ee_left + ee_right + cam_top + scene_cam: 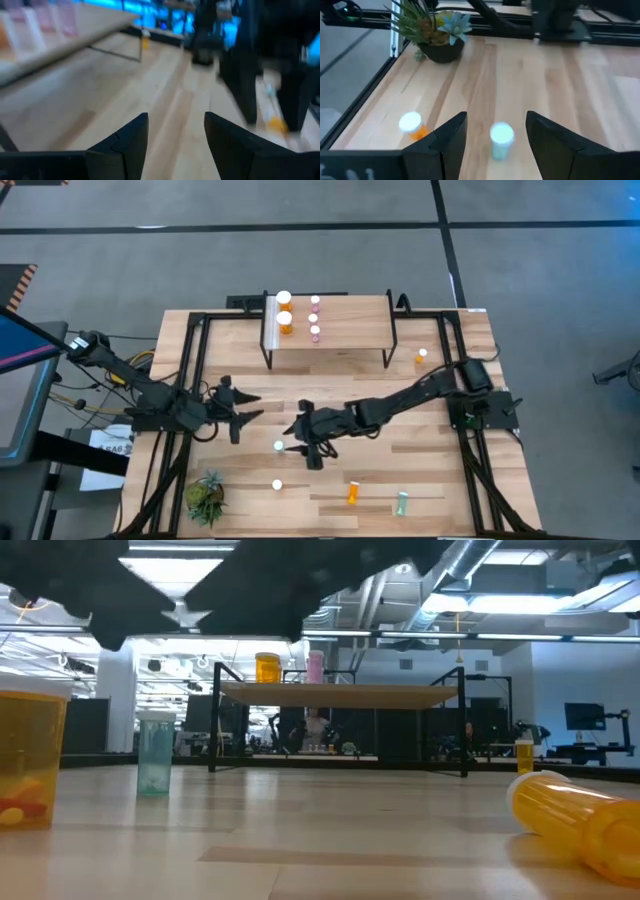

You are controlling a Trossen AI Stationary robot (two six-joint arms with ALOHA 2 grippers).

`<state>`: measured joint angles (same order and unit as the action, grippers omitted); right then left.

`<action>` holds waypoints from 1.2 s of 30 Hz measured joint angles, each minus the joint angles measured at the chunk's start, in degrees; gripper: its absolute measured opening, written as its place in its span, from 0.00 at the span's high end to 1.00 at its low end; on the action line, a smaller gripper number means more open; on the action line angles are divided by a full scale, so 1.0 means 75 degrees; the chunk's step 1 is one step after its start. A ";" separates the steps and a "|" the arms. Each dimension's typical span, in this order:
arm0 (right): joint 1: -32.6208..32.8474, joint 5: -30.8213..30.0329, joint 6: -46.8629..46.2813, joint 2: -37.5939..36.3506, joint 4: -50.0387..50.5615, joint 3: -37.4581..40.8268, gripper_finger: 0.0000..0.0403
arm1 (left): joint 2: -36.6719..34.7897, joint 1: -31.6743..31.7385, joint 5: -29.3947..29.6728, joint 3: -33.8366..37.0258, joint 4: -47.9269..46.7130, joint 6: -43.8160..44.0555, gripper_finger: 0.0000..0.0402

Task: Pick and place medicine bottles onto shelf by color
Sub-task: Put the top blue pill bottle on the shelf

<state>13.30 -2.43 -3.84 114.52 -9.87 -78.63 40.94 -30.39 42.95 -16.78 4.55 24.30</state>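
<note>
The medicine bottles are found in three groups. On the shelf (330, 322), at its white-strip end, two orange bottles (285, 321) are stood one behind the other, and a row of three pink bottles (314, 317) is stood just beside them. One small orange bottle (421, 357) is seen upright on the table (430, 430) beside the shelf's far end, near the right arm's base. The rest are spread over the near half of the table: a pale green bottle (279, 447) upright, an orange bottle with white cap (277, 485) nearer the front edge, an orange bottle (353, 493) lying down, and a pale green bottle (402, 502) lying beside it.

The right gripper (303, 448) is held well above the table near the upright pale green bottle; in the right wrist view that bottle (501, 140) is seen between the two spread fingers, not touched, and nothing is gripped. The left gripper (243, 412) is held over bare wood at the left of the table, fingers apart and empty.

A potted plant (207, 496) is placed at the near left corner, well clear of both grippers. A black metal frame (190, 370) is run along the table's sides. Cables and a sheet of paper (105, 445) are noted off the left edge. No label or writing can be read on any bottle.
</note>
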 joint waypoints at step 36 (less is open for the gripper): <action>-0.0039 0.0163 -0.0084 0.1459 0.0665 -0.1352 0.44 | -0.0441 0.0475 0.1152 0.0003 0.1131 -0.1142 0.55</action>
<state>13.01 -1.21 -4.47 125.47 -4.89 -88.77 37.63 -26.83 51.59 -16.75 13.04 15.73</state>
